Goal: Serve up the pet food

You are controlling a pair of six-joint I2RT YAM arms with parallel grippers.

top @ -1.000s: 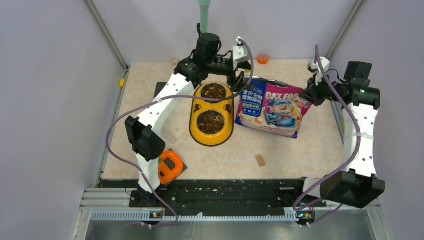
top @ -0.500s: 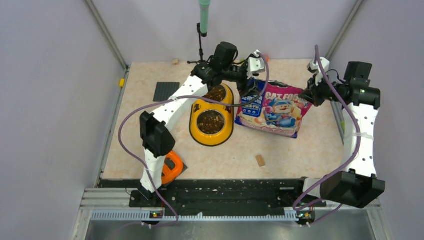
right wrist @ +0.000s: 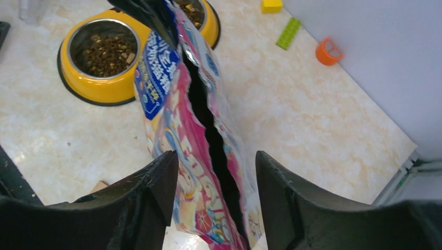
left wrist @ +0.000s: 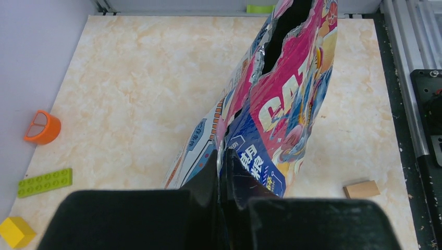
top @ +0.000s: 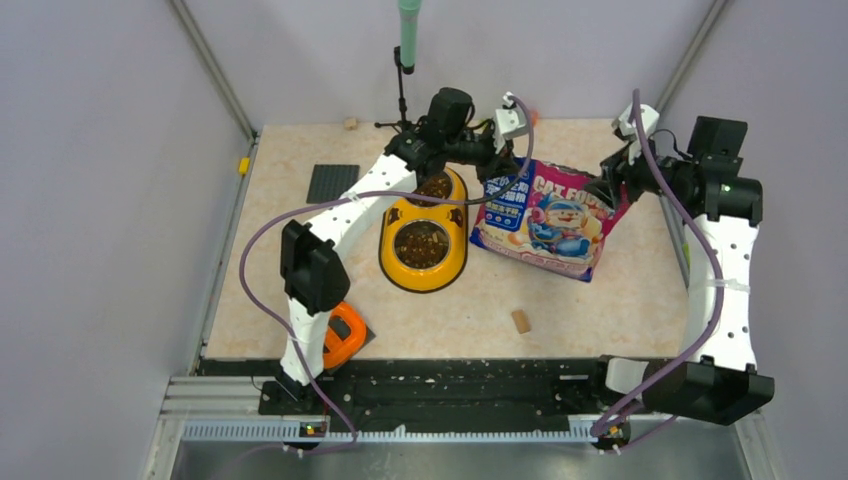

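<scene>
The magenta pet food bag (top: 545, 220) lies right of the yellow double bowl (top: 386, 250), its torn top held up and gaping. My left gripper (top: 497, 165) is shut on the bag's left top corner; in the left wrist view the fingers (left wrist: 221, 153) pinch the blue-printed edge of the bag (left wrist: 281, 109). My right gripper (top: 610, 185) stands open at the right top corner. In the right wrist view the bag (right wrist: 180, 120) passes between its spread fingers (right wrist: 215, 156) without a grip. Brown kibble (top: 421, 240) fills both bowl cups, and shows again in the near cup (right wrist: 107, 52).
A tan wooden block (top: 520, 321) lies in front of the bag. An orange tape measure (top: 340, 335) sits at the front left, a black plate (top: 331, 183) at the left. Behind are an orange ring (left wrist: 41, 127), a green brick (left wrist: 44, 182) and a stand (top: 408, 30).
My left gripper swung from over the bowl to the bag and closed on its left top corner. My right gripper opened and let go of the right corner.
</scene>
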